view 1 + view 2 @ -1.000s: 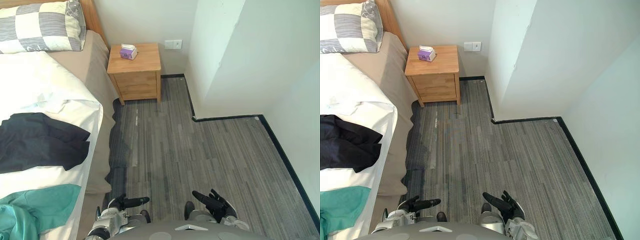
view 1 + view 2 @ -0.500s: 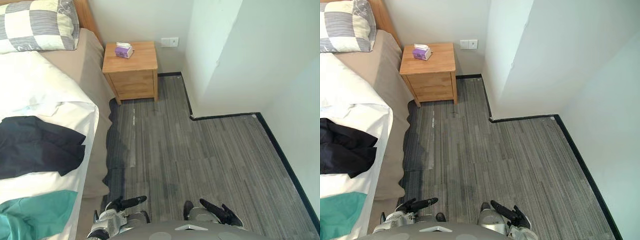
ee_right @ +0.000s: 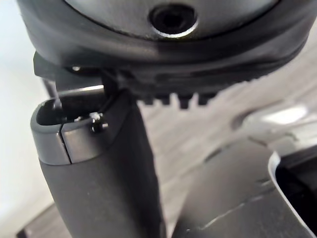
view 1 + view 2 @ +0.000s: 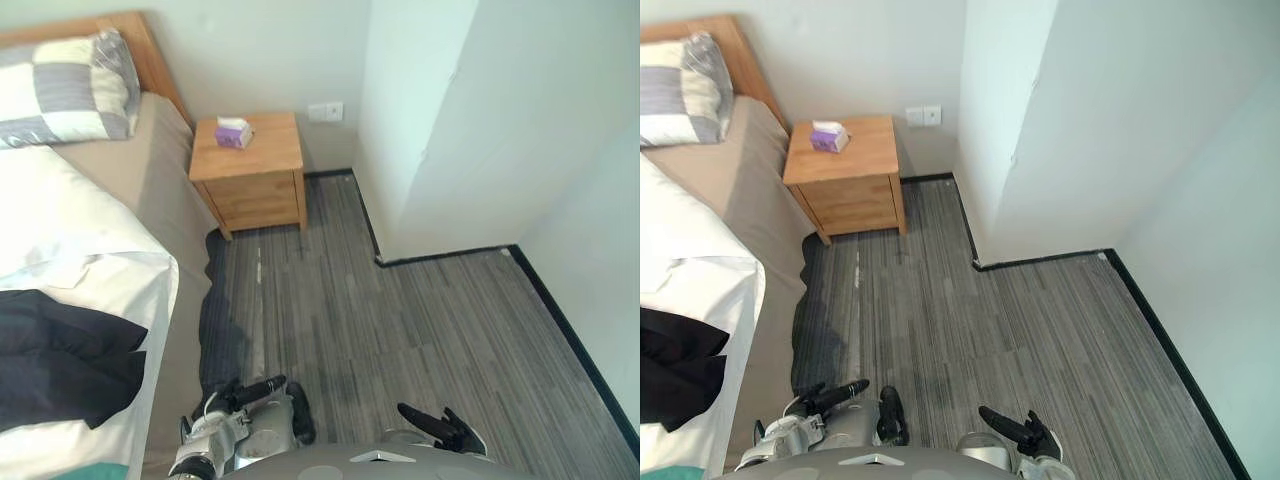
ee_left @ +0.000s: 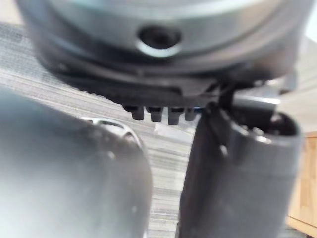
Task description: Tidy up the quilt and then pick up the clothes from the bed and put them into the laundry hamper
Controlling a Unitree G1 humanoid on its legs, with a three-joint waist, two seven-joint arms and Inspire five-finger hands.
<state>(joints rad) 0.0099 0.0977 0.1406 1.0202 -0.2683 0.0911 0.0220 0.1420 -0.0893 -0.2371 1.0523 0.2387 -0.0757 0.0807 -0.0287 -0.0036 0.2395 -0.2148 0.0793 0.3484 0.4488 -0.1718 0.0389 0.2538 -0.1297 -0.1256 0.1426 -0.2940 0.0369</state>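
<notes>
Fingers on both hands are staying straight and apart, holding nothing: left hand [image 4: 245, 393] low by the bed [image 4: 170, 190], right hand [image 4: 440, 428] low over the floor [image 4: 400, 320]. Cam is swinging away from the bed vs 1 sec ago; things aren't moving. Black clothes [image 4: 60, 355] are still lying on the quilt [image 4: 70, 240]. Pick-up prob isn't starting yet.

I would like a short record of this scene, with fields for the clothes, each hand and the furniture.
black garment: lies on the white quilt
teal garment: an edge shows at the quilt's near end
left hand: open, holding nothing, low beside the bed
right hand: open, holding nothing, above the floor
nightstand: beside the bedhead, tissue box on top
</notes>
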